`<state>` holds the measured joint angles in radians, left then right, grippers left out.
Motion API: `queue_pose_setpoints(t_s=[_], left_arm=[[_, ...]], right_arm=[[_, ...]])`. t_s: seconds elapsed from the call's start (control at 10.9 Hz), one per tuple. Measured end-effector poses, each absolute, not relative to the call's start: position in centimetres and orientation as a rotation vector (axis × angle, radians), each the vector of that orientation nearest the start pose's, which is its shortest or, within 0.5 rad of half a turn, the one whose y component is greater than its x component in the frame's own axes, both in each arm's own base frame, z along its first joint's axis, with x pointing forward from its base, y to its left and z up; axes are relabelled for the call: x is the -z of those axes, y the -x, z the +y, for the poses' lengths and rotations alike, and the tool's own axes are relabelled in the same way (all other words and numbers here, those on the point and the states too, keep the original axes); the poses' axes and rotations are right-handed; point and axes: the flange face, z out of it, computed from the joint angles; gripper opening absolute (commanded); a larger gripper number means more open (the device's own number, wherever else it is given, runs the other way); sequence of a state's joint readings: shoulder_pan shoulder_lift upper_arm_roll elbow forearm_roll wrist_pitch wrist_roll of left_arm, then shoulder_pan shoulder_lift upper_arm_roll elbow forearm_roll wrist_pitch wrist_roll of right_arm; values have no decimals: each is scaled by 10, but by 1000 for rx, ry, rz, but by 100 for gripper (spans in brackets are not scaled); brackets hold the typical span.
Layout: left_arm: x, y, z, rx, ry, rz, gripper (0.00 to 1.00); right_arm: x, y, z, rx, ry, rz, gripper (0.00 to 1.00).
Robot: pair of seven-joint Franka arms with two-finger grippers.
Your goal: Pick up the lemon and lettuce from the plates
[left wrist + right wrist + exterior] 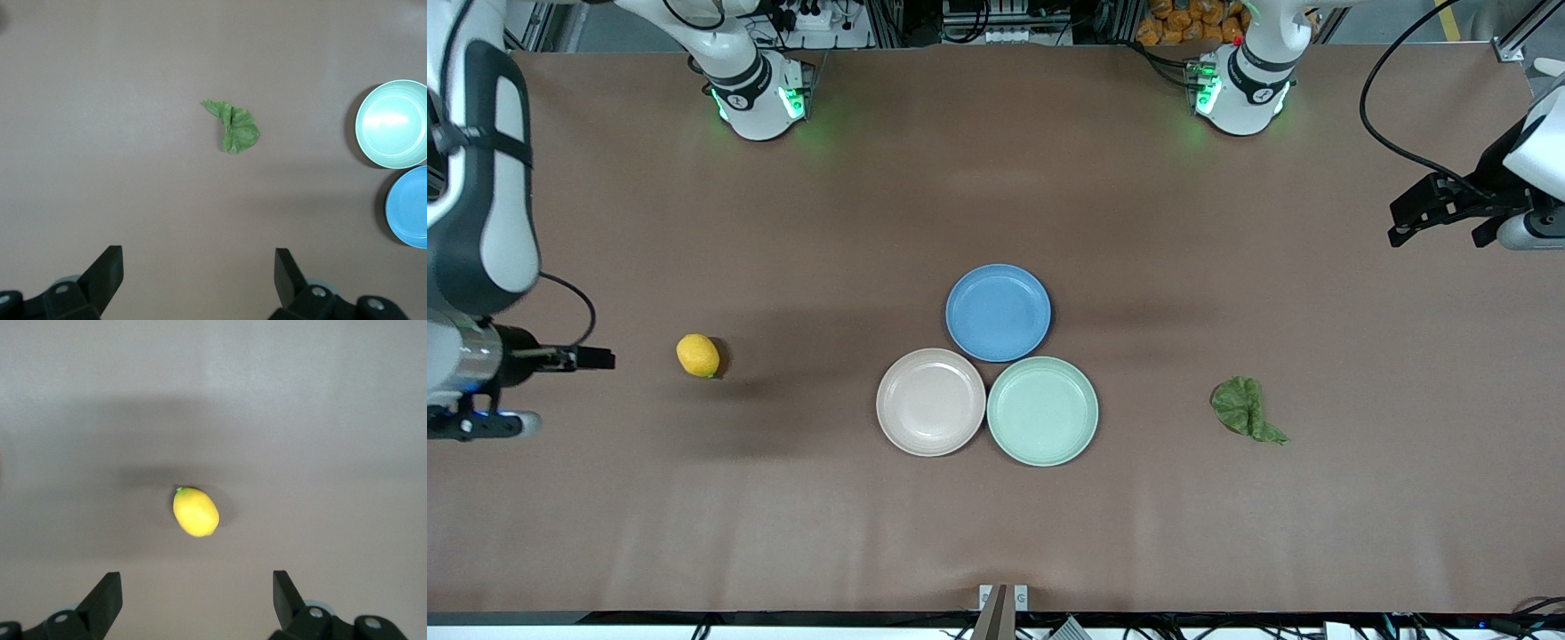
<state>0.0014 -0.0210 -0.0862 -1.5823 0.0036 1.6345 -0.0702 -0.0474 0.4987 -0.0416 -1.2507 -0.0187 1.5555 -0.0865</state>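
The lemon (697, 355) lies on the bare table toward the right arm's end, also in the right wrist view (195, 512). The lettuce (1247, 409) lies on the table toward the left arm's end, also in the left wrist view (233, 125). The beige-pink plate (930, 402) and the mint green plate (1042, 411) sit side by side mid-table, both empty. My right gripper (197, 590) (583, 364) is open and empty, up beside the lemon. My left gripper (199, 267) is open and empty, raised at the table's end (1440, 233).
An empty blue plate (998, 312) touches both other plates and lies farther from the front camera. The mint plate (392, 123) and the blue plate (408, 207) show at the edge of the left wrist view. The arm bases stand along the table's back edge.
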Motion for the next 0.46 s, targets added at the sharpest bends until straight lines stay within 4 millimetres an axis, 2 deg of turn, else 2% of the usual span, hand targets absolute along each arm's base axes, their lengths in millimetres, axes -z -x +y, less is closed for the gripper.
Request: queue_pose_setpoints(t_s=[0.18, 0.46], left_arm=[[-637, -553, -47, 117, 3140, 22, 100], [-637, -553, -46, 119, 3140, 21, 100]], right_arm=[[-495, -668, -58, -266, 3154, 5, 100], [-532, -647, -58, -231, 3155, 10, 100]])
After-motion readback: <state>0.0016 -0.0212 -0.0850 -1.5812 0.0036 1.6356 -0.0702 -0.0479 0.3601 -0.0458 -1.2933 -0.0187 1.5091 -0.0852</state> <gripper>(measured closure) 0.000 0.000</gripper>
